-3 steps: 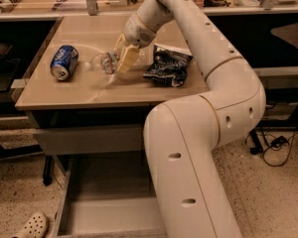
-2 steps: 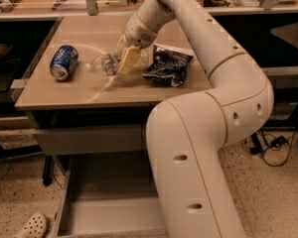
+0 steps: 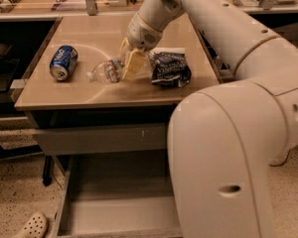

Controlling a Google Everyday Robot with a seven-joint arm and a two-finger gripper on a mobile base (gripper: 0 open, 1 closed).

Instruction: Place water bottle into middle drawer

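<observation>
**Gripper at the bottle's base end, bench top**

The gripper (image 3: 130, 58) sits low at the base end of the water bottle (image 3: 105, 72), which lies on its side on the bench (image 3: 89, 33) between a blue soda can (image 3: 63, 62) and a dark snack bag (image 3: 171, 69). Whether the jaws pinch the bottle cannot be told. The middle drawer (image 3: 114, 217) stands open below.

Risks: the thin, round bottle may roll or slip towards the can, and the bag beside it may be snagged. No writing is legible.

The hand (image 3: 129, 63) sits low over the counter (image 3: 99, 33), right at the base end of the water bottle (image 3: 105, 72). The bottle lies on its side with its cap toward the blue soda can (image 3: 63, 62). A dark snack bag (image 3: 170, 68) lies just beside the hand. Below, the middle drawer (image 3: 114, 209) stands pulled open.
</observation>
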